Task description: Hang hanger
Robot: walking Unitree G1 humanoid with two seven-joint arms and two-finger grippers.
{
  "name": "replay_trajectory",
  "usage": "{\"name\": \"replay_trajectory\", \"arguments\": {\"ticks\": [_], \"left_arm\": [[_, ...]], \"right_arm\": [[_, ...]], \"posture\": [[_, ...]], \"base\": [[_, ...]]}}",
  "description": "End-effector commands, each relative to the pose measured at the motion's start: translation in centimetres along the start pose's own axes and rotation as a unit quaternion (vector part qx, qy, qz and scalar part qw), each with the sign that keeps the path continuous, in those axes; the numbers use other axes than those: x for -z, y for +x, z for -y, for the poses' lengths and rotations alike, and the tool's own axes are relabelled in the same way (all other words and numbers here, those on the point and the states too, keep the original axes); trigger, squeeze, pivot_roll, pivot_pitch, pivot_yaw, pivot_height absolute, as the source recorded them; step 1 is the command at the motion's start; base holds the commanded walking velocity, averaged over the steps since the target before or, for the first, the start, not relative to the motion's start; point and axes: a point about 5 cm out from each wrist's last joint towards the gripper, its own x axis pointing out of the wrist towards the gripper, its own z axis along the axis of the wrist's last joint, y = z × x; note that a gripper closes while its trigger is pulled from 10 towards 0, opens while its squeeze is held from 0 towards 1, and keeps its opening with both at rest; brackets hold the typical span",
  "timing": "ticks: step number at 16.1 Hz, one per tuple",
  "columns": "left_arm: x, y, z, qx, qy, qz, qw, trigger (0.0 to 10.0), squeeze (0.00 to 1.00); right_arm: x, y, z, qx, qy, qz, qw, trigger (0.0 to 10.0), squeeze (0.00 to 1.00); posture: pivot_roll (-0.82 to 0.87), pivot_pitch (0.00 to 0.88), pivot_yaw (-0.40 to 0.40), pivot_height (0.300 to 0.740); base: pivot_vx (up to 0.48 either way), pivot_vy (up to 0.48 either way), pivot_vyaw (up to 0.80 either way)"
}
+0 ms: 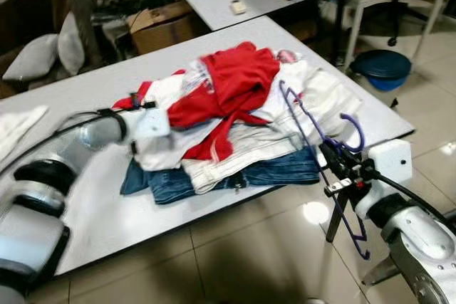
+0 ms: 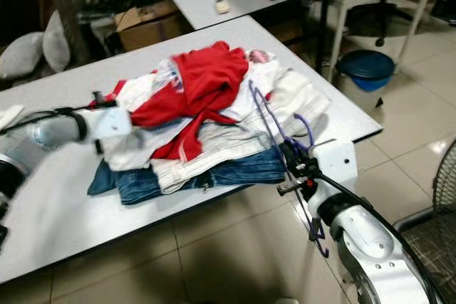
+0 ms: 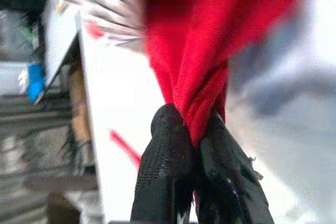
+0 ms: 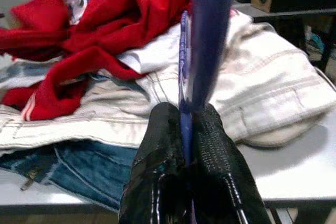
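Pinching hanger [image 1: 322,149] in right hand [image 1: 343,164], left hand [image 3: 195,145] clamping red cloth [image 1: 231,80]; risking hanger twisting out, snagging pile [image 1: 235,154] at worktop [image 1: 100,211] edge.

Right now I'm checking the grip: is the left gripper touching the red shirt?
Touching. In the left wrist view the left gripper has its two black fingers closed on a bunched fold of the red shirt.

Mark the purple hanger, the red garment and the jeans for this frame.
purple hanger [image 1: 303,129]: left eye view, on its long bar over the white clothes.
red garment [image 1: 239,80]: left eye view, on the bunched middle atop the pile.
jeans [image 1: 281,171]: left eye view, on the denim at the pile's bottom, near the table edge.
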Motion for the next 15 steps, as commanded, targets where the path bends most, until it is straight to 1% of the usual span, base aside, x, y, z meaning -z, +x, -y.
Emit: {"name": "replay_trajectory", "arguments": {"ticks": [1,2,3,4,5,6,7,8,9,10,11,12,13,14,15], "left_arm": [[-0.8,-0.8,-3.1,-0.066,-0.012,0.021,0.998,0.0,0.00],[-2.9,-1.6,-6.6,-0.171,-0.068,0.093,0.979,0.0,0.00],[-4.3,-2.6,-9.1,-0.242,-0.126,0.159,0.949,0.0,0.00],[-5.8,-4.1,-11.6,-0.307,-0.206,0.251,0.895,0.0,0.00],[-6.0,-2.9,-9.4,-0.236,-0.242,0.285,0.897,0.0,0.00],[-5.7,-2.1,-7.8,-0.204,-0.214,0.260,0.919,0.0,0.00],[-4.3,-0.3,-3.4,-0.115,-0.183,0.198,0.956,0.0,0.00],[-3.4,0.2,-0.8,-0.051,-0.153,0.159,0.974,0.0,0.00],[-3.1,0.2,-0.1,-0.029,-0.140,0.149,0.978,0.0,0.00],[-2.4,0.1,1.5,0.023,-0.166,0.131,0.977,0.0,0.00],[-1.8,-0.2,2.9,0.088,-0.159,0.114,0.977,0.0,0.00],[-1.8,-0.7,3.5,0.125,-0.161,0.117,0.972,0.0,0.00],[-2.1,-0.7,3.4,0.125,-0.175,0.127,0.968,0.0,0.00],[-2.9,-0.6,3.0,0.116,-0.193,0.147,0.963,0.0,0.00],[-2.9,-0.6,3.3,0.114,-0.182,0.139,0.967,0.0,0.00]], "right_arm": [[-0.2,0.3,-0.2,-0.014,-0.001,0.004,1.000,10.0,0.00],[-0.4,0.3,0.0,-0.014,-0.005,0.006,1.000,10.0,0.00],[-0.5,0.4,0.2,-0.013,-0.006,0.007,1.000,10.0,0.00],[-0.5,0.4,0.4,-0.012,-0.007,0.008,1.000,10.0,0.00],[-0.5,0.6,0.2,-0.020,-0.007,0.008,1.000,10.0,0.00],[-0.5,0.7,0.1,-0.023,-0.008,0.007,1.000,10.0,0.00],[-0.5,0.7,-0.2,-0.031,-0.010,0.005,0.999,10.0,0.00],[-0.4,0.7,-0.3,-0.033,-0.010,0.003,0.999,10.0,0.00],[-0.4,0.7,-0.3,-0.034,-0.010,0.003,0.999,10.0,0.00],[-0.4,0.6,-0.2,-0.037,-0.010,0.000,0.999,10.0,0.00],[-0.3,0.6,-0.2,-0.040,-0.012,-0.002,0.999,10.0,0.00],[-0.3,0.6,-0.2,-0.041,-0.013,-0.003,0.999,10.0,0.00],[-0.3,0.7,-0.2,-0.042,-0.013,-0.003,0.999,10.0,0.00],[-0.3,0.7,-0.1,-0.043,-0.014,-0.003,0.999,10.0,0.00],[-0.3,0.8,-0.2,-0.046,-0.013,-0.003,0.999,10.0,0.00]], "posture": [[-0.12,0.000,0.199,0.740],[-0.12,0.000,0.191,0.740],[-0.12,0.000,0.191,0.740],[-0.12,0.000,0.180,0.740],[-0.12,0.000,0.170,0.740],[-0.12,0.000,0.170,0.740],[-0.13,0.000,0.163,0.740],[-0.13,0.000,0.161,0.740],[-0.13,0.000,0.159,0.740],[-0.13,0.000,0.156,0.740],[-0.13,0.000,0.152,0.740],[-0.13,0.000,0.152,0.740],[-0.13,0.000,0.149,0.740],[-0.13,0.000,0.143,0.740],[-0.12,0.000,0.135,0.740]], "base": [[0.000,0.000,0.00],[0.000,0.000,0.00],[0.000,0.000,0.00],[0.000,0.000,0.00],[0.000,0.000,0.00],[0.000,0.000,0.00],[0.000,0.000,0.00],[0.000,0.000,0.00],[0.000,0.000,0.00],[0.000,0.000,0.00],[0.000,0.000,0.00],[0.000,0.000,0.00],[0.000,0.000,0.00],[0.000,0.000,0.00],[0.000,0.000,0.00]]}}
